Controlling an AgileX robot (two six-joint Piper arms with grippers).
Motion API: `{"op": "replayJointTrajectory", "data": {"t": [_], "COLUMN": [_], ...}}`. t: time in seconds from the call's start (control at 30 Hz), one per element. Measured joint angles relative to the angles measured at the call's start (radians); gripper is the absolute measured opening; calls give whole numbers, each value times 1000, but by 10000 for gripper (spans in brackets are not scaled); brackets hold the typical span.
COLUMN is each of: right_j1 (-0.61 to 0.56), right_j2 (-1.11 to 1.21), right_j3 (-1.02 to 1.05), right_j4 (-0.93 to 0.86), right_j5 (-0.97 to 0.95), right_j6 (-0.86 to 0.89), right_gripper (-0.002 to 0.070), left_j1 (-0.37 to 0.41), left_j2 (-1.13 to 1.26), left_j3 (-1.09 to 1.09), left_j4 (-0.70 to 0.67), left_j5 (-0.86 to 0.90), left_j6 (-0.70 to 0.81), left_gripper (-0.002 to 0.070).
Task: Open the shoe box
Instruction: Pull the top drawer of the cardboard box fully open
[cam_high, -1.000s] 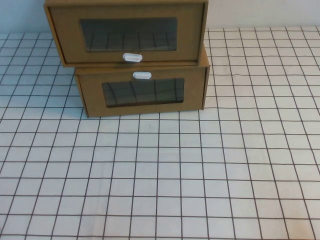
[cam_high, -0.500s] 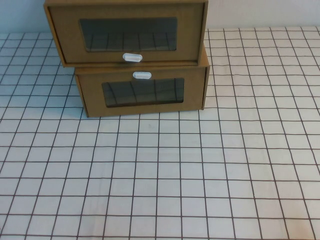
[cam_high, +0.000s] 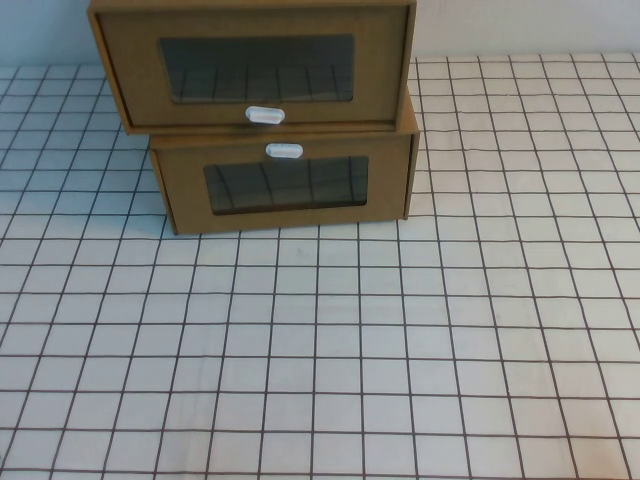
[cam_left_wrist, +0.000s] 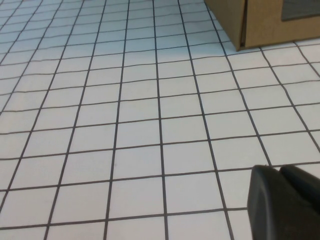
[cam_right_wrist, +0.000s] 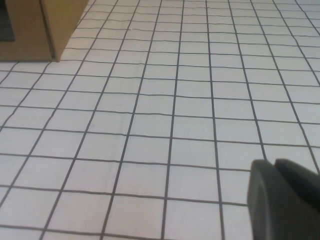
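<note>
Upper shoe box (cam_high: 255, 65): sits closed on lower shoe box (cam_high: 285, 185).
My left hand (cam_left_wrist: 279, 170): fingers together, empty, over tabletop (cam_left_wrist: 140, 125).
My right hand (cam_right_wrist: 275, 162): same.

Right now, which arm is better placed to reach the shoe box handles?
Probably left. The stacked shoe boxes and their white handles sit left of centre. Both the left gripper and right gripper hang shut, low over the table, short of the boxes.

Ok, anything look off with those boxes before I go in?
The upper shoe box sits shifted left on the lower shoe box, overhanging its left end. Both look closed and undamaged. Left gripper and right gripper hover shut over the gridded table in front.
</note>
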Motion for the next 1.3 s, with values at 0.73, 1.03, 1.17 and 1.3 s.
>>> {"op": "replayJointTrajectory", "data": {"t": [0.73,1.03,1.17,1.3], "right_j1": [0,0,0,0], "right_j2": [0,0,0,0], "right_j3": [0,0,0,0], "right_j4": [0,0,0,0], "right_j5": [0,0,0,0], "right_j6": [0,0,0,0], "right_gripper": [-14,-13,-13,-13], "left_j1": [0,0,0,0], "left_j2": [0,0,94,313], "left_j3": [0,-67,-222,-402], "left_j4": [-580,-613,-613,-612], "left_j5": [-267,-117,27,155], "left_j6": [-156,-131,-45,82], "left_gripper": [-2,-2,-2,-2]}}
